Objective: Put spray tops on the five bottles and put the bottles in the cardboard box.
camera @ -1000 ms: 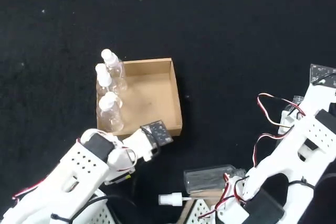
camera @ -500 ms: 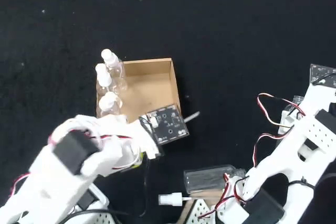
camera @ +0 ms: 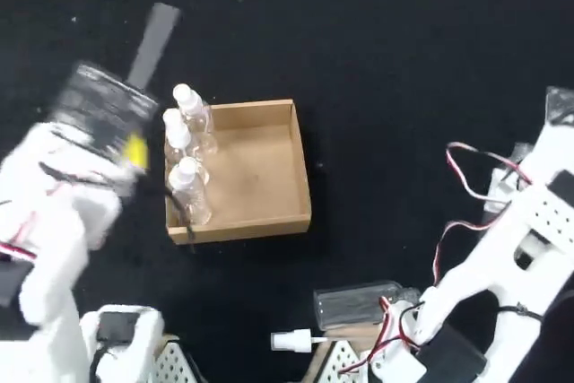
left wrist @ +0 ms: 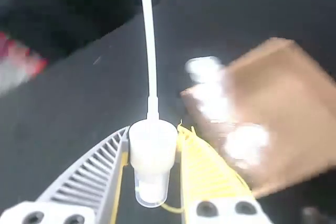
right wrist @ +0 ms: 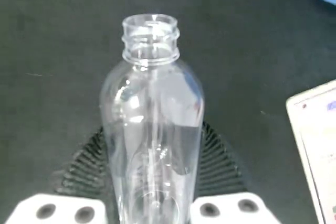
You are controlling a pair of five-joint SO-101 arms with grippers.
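Observation:
My left gripper (left wrist: pixel 153 129) is shut on a white spray top (left wrist: pixel 152 153) whose long dip tube (left wrist: pixel 147 40) points away from the wrist. In the high view the left arm (camera: pixel 67 195) is raised to the left of the cardboard box (camera: pixel 301 163). Three bottles with spray tops (camera: pixel 188 193) stand along the box's left wall. My right gripper (right wrist: pixel 152 135) is shut on a clear bottle (right wrist: pixel 151 103) with an open neck, held at the table's right side. Another topless bottle (camera: pixel 359 305) lies near the front edge, with a loose spray top (camera: pixel 291 341) beside it.
The black table (camera: pixel 395 69) spreads behind and to the right of the box. The right arm (camera: pixel 511 257) with its red and white wires occupies the front right corner. White arm bases (camera: pixel 134 352) sit at the front edge.
The left arm has swung from the box's front right corner up and over to the left of the box. The right arm has shifted slightly.

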